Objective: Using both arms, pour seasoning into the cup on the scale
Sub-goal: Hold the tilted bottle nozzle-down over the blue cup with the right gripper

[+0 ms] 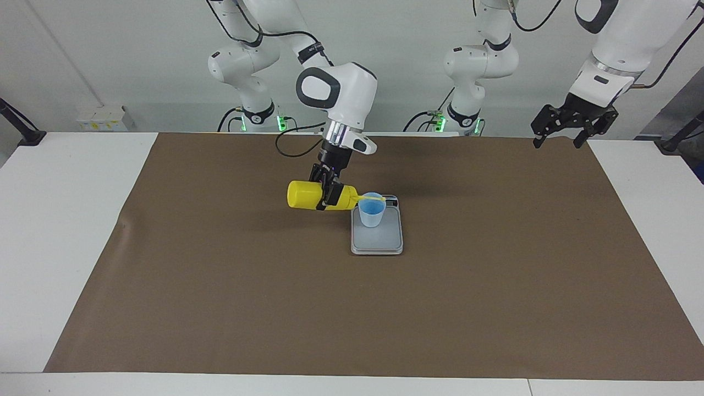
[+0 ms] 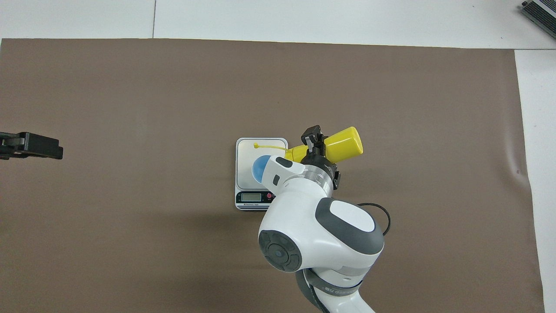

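Note:
My right gripper is shut on the yellow seasoning bottle and holds it lying nearly level in the air. Its nozzle points toward the left arm's end of the table and reaches over the rim of the pale blue cup. The cup stands upright on the scale, near the middle of the plate. In the overhead view the bottle shows past the right gripper, its cap strap lies over the scale, and my forearm half hides the cup. My left gripper waits open and raised.
A brown mat covers most of the white table. The scale's dark display strip is at its end nearer to the robots. The left gripper hangs over the mat's edge at the left arm's end of the table.

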Controlling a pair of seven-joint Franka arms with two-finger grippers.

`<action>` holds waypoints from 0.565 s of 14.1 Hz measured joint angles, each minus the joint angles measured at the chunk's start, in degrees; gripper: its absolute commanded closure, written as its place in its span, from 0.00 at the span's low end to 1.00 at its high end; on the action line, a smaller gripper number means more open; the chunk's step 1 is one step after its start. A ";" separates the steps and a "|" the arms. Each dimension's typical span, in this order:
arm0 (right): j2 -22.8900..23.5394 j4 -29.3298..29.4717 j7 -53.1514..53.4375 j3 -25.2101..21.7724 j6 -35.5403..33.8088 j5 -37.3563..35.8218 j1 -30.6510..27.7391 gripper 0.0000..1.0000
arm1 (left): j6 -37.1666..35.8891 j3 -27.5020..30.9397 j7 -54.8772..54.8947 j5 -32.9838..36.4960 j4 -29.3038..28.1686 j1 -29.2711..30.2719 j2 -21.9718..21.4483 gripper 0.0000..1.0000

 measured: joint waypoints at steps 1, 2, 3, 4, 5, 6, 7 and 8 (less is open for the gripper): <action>0.16 0.36 0.00 0.00 -0.52 -0.91 0.17 1.00 | 0.00 0.00 0.00 0.00 0.00 0.00 0.00 0.00; 0.28 0.55 0.00 0.00 -1.14 -2.48 0.29 1.00 | 0.00 0.00 0.00 0.00 0.00 0.00 0.00 0.00; 0.52 0.66 -0.01 -0.01 -1.89 -4.48 0.69 1.00 | 0.00 0.00 0.00 0.00 0.00 0.00 0.00 0.00; 0.98 0.80 -0.01 0.01 -2.60 -5.92 1.43 1.00 | 0.00 0.00 0.00 0.00 0.00 0.00 0.00 0.00; 1.68 1.16 0.00 0.02 -3.68 -6.65 2.27 1.00 | 0.00 0.00 0.00 0.00 0.00 0.00 0.00 0.00; 2.43 1.74 0.00 0.03 -4.50 -6.87 2.90 1.00 | 0.00 0.00 0.00 0.00 0.00 0.00 0.00 0.00; 3.14 2.55 0.00 0.04 -5.05 -6.91 3.22 1.00 | 0.00 0.00 0.00 0.00 0.00 0.00 0.00 0.00; 3.64 3.27 0.00 0.03 -5.18 -6.93 3.29 1.00 | 0.00 0.00 0.00 0.00 0.00 0.00 0.00 0.00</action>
